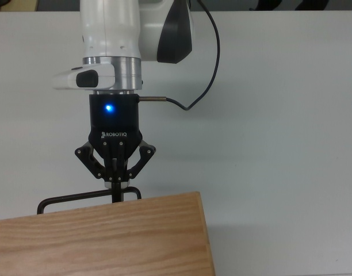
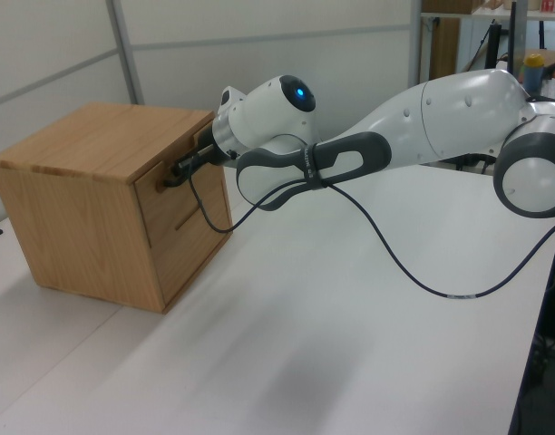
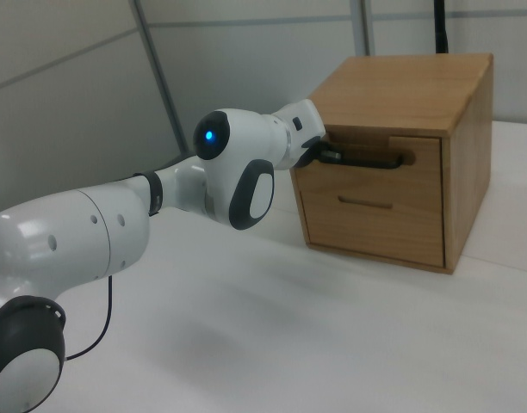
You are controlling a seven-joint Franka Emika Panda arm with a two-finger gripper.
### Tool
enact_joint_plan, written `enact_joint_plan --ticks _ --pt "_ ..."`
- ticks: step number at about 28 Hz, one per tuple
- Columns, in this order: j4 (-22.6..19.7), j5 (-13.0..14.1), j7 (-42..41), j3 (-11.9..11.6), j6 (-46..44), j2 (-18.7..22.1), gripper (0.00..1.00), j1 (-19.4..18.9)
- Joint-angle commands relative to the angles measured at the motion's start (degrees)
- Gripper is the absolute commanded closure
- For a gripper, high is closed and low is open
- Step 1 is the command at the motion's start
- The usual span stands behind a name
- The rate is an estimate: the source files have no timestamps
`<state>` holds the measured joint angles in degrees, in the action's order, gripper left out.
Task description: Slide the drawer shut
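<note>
The drawer (image 2: 180, 201) is the upper light wood front of the oak cabinet (image 2: 87, 145). It sits flush with the cabinet face in the left view and in the right view, where the drawer (image 3: 375, 176) shows below the cabinet top. In the top view only its black bar handle (image 1: 72, 199) sticks out past the cabinet top (image 1: 107, 241). My gripper (image 1: 115, 194) is shut, its fingertips together at the handle's right part, right at the cabinet's edge. The gripper (image 2: 181, 166) meets the handle (image 3: 371, 161) at the drawer front.
A second drawer front (image 3: 367, 224) with a slot pull lies below. The cabinet stands on a white table (image 2: 332, 344). A black cable (image 1: 207, 69) loops from the wrist. Grey wall panels stand behind the cabinet.
</note>
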<state>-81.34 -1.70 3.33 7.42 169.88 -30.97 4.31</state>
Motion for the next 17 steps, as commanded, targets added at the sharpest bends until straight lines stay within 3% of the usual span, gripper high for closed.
enact_joint_plan --ticks 1,9,17 --pt "-0.13 0.91 -0.61 -0.12 1.33 -1.99 1.00 -0.79" --pt "-0.13 0.91 -0.61 -0.12 1.16 -1.90 1.00 -1.67" --pt "0.04 1.79 0.27 0.05 -2.62 1.26 1.00 -1.67"
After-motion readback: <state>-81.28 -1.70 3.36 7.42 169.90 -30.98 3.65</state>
